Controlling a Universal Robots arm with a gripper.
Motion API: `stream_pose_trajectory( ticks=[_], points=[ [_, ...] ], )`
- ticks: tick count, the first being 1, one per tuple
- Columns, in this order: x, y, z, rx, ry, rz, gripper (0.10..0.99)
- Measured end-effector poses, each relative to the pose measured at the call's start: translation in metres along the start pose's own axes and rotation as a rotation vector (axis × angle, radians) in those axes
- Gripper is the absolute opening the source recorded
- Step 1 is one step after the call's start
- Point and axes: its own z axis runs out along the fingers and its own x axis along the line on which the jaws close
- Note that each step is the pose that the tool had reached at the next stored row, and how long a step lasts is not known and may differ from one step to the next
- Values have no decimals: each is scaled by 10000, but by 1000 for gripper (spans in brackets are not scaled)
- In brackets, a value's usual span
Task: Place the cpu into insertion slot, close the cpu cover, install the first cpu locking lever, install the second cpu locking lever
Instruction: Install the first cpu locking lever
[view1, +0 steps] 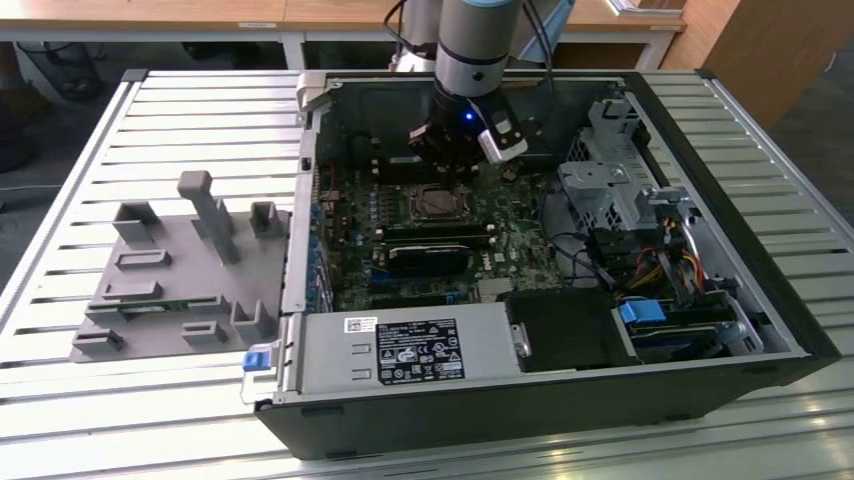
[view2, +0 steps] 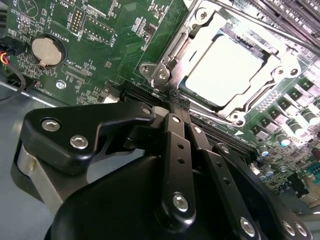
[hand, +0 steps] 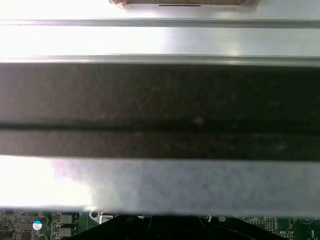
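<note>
Second wrist view: the gripper (view2: 175, 97), fingers pressed together, hovers beside the cpu cover (view2: 172, 52). The cpu (view2: 222, 67) sits inside.

Small white print is showing on the green circuit board (view2: 100, 45) and on the white sticker (view1: 416, 352), little of it readable.

Silvery cpu (view2: 225, 70) flat in the insertion slot (view1: 437, 203), framed by the lowered cpu cover (view2: 202, 22).
</note>
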Motion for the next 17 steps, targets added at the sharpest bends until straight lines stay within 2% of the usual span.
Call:
stream_pose_trajectory(
  ticks=[6,8,17],
  points=[
    [0,2,24,260,1,4,106],
    [0,5,31,310,1,5,106],
    [-2,29,51,294,-2,4,106]
  ],
)
